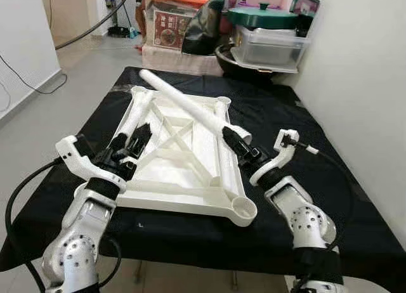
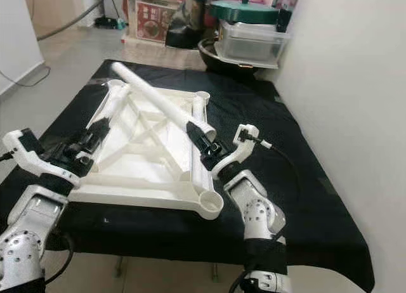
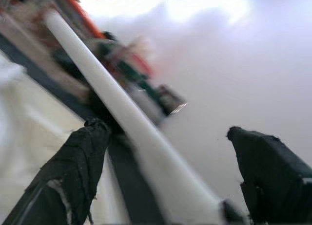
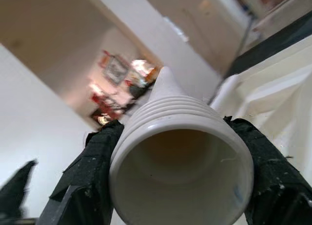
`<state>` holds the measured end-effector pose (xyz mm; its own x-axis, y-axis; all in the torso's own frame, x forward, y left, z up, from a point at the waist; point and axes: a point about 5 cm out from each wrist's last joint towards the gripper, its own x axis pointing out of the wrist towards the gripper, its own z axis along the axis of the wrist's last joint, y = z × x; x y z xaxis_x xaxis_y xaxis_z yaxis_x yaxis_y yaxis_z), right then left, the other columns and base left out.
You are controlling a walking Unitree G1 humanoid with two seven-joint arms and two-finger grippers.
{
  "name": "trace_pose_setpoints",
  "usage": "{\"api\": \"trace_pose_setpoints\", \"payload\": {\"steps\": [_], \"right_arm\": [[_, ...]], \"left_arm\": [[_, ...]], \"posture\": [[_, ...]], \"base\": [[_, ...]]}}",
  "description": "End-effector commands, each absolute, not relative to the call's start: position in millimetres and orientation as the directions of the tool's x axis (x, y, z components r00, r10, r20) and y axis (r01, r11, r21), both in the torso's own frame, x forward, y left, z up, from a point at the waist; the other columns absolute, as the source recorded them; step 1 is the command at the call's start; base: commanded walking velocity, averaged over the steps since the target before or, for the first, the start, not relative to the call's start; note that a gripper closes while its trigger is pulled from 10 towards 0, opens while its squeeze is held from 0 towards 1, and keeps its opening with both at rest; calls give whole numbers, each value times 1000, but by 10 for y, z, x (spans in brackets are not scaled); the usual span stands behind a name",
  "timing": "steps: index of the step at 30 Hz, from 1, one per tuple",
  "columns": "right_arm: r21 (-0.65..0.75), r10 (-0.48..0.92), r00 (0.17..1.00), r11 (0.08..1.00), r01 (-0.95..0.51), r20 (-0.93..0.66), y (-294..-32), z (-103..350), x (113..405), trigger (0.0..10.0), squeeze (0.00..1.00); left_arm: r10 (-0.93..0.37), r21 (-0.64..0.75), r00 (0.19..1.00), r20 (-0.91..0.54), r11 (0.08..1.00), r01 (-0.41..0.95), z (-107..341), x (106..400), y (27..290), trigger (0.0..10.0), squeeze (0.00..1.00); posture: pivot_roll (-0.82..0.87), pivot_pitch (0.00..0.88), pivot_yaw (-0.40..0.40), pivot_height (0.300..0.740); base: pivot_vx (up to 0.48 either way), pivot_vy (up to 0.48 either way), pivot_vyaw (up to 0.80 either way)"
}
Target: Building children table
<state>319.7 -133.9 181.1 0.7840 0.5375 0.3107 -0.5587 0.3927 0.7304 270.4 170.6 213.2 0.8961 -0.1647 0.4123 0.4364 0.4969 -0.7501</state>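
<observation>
The white table top (image 1: 184, 201) lies upside down on the black cloth, with an open round socket (image 1: 243, 208) at its near right corner. A long white leg (image 1: 184, 101) slants across it from the far left to the right rim. My right gripper (image 1: 233, 139) is shut on that leg's ribbed, hollow end (image 4: 180, 161), one black finger (image 4: 92, 176) on each side. A second white leg (image 1: 134, 115) lies along the top's left side. My left gripper (image 1: 136, 139) hovers open over the left rim, its fingers (image 3: 78, 161) spread apart, with the slanted leg (image 3: 122, 108) beyond them.
Beyond the cloth's far edge stand a clear plastic box (image 1: 269, 47) with a green-lidded pot (image 1: 261, 15) on it, a dark bowl and a cardboard box (image 1: 171, 20). A white wall (image 1: 361, 84) runs close along the right. Cables (image 1: 25, 84) trail over the floor at left.
</observation>
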Motion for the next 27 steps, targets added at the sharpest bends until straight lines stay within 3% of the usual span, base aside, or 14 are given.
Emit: {"api": "trace_pose_setpoints", "payload": {"steps": [1,5,9,13,23,27], "right_arm": [[725,566,734,314,-614,376,-1318,1894,3135,0,0],[719,640,647,205,-664,414,-1207,1894,3016,0,0],[716,689,568,102,-690,449,-1147,1906,2920,0,0],[669,804,398,1,-743,441,-1079,1893,2682,0,0],[675,850,330,-40,-737,411,-1098,1834,2592,0,0],[687,856,341,-22,-727,389,-1121,1785,2594,0,0]], "left_arm": [[-164,-808,895,415,385,445,2066,2702,1661,10000,0],[-171,-846,890,422,278,455,2011,2695,1617,10000,0],[-205,-842,878,433,255,475,2013,2681,1577,10000,0],[-206,-855,881,426,227,467,2015,2699,1670,10000,0],[-192,-841,875,445,245,482,2068,2737,1800,10000,0],[-141,-828,870,473,267,494,2143,2738,1935,10000,0]], "posture": [[69,0,-137,740],[71,0,-138,740],[75,0,-139,740],[74,0,-139,740],[70,0,-140,740],[70,0,-144,740]], "base": [[0,0,0],[0,0,0],[0,0,0],[0,0,0],[0,0,0],[0,0,0]]}}
